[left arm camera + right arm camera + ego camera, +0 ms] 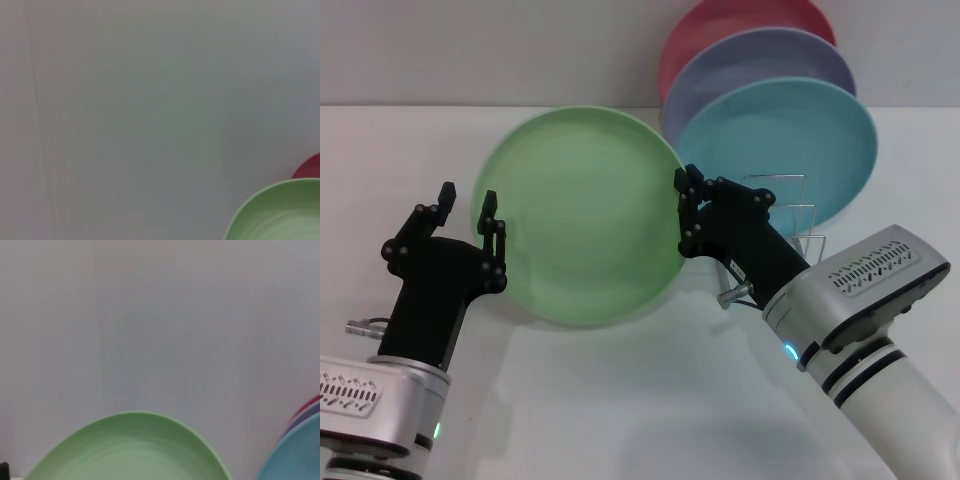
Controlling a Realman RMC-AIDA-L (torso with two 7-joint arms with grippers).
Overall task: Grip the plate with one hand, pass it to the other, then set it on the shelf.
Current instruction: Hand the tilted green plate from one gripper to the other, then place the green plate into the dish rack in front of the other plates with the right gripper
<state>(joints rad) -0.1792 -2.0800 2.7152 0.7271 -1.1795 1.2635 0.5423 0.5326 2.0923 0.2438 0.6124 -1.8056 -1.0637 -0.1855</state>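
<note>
Right arm's silver-white casing fills the near corner, and its black right gripper [686,212] pinches the right rim of the light green plate [585,215], round, matte, shallow-lipped, raised and tilted over the white table [620,400]. The left gripper [468,210] sits at the plate's left edge, fingers spread, rim just beside them. Wire rack [790,215] stands behind.

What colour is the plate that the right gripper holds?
Light green; the plate in the right gripper shows best in the head view.
</note>
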